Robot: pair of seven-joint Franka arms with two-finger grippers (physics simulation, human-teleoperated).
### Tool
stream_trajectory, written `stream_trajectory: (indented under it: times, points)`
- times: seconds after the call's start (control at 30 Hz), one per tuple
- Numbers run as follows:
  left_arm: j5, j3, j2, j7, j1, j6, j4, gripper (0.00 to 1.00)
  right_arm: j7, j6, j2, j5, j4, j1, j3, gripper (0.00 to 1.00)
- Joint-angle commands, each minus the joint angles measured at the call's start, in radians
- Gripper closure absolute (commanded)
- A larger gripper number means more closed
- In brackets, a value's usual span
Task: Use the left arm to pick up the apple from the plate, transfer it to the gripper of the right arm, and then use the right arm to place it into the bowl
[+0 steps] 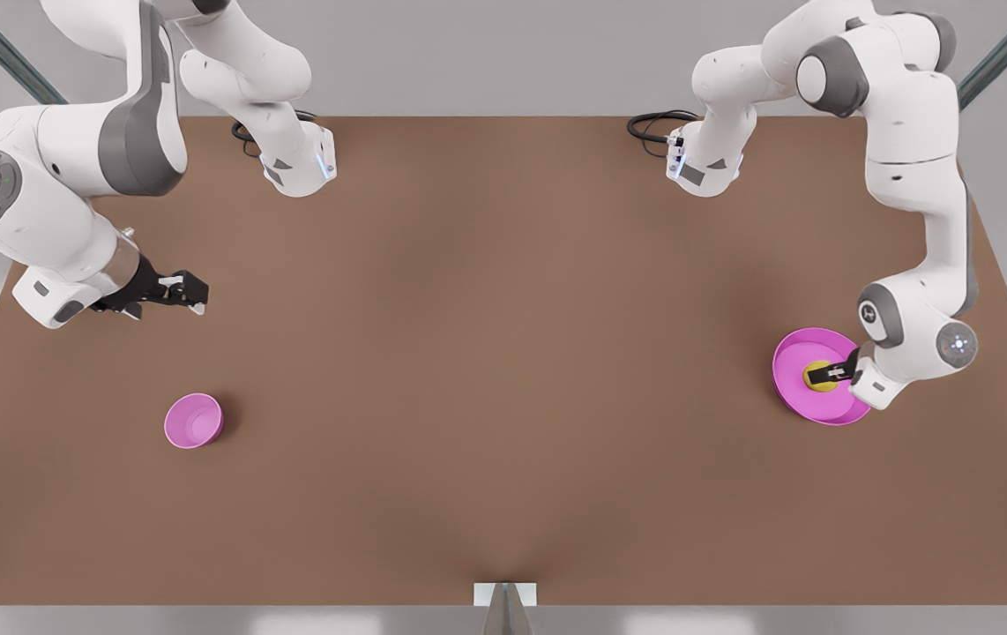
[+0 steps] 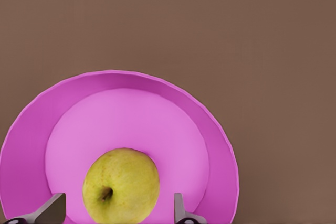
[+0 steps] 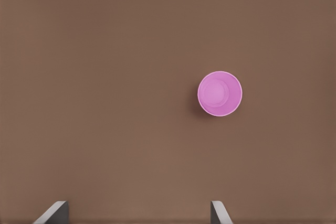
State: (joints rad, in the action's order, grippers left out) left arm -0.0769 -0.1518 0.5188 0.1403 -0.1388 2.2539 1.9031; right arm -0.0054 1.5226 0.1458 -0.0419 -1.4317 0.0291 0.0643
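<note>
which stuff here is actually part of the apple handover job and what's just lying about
Part of the job:
- apple, on the plate
- left pincer, open around the apple
- right pincer, open, waiting above the table
- bowl

Just there:
- brown table
- black cables at the arm bases

We see a wide, plain brown surface [image 1: 486,370] with a matte finish, evenly lit and carrying only soft shadows. Behind its far edge rises a pale grey wall [image 1: 486,53]. Dark metal struts [image 1: 5,53] cross both upper corners on a slant. A light grey strip [image 1: 204,620] runs along the near edge, with a small white bracket [image 1: 504,596] at its middle. Black cables [image 1: 655,123] coil near the far edge.
</note>
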Motion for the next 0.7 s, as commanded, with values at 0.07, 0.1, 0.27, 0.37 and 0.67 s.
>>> stream_trajectory:
  times: [0.07, 0.1, 0.27, 0.37, 0.67]
  points:
    - [-0.003, 0.0, 0.026, 0.042, -0.007, 0.01, -0.007, 0.0, -0.005, -0.001, 0.003, 0.001, 0.0, 0.0, 0.0, 0.0]
    - [-0.003, 0.0, 0.035, 0.042, -0.008, 0.044, -0.007, 0.0, -0.01, 0.001, 0.003, 0.002, 0.0, -0.001, 0.0, 0.0]
    - [-0.004, 0.0, 0.056, 0.041, -0.01, 0.072, -0.007, 0.0, -0.01, 0.001, 0.003, 0.002, 0.0, -0.001, 0.0, 0.0]
    - [-0.006, 0.0, 0.064, 0.041, -0.01, 0.072, -0.009, 0.0, -0.01, 0.001, 0.003, 0.002, 0.0, -0.001, 0.0, 0.0]
    - [-0.026, 0.0, 0.078, 0.041, -0.008, 0.087, -0.009, 0.18, -0.01, -0.001, 0.003, 0.002, 0.0, -0.001, 0.0, 0.0]
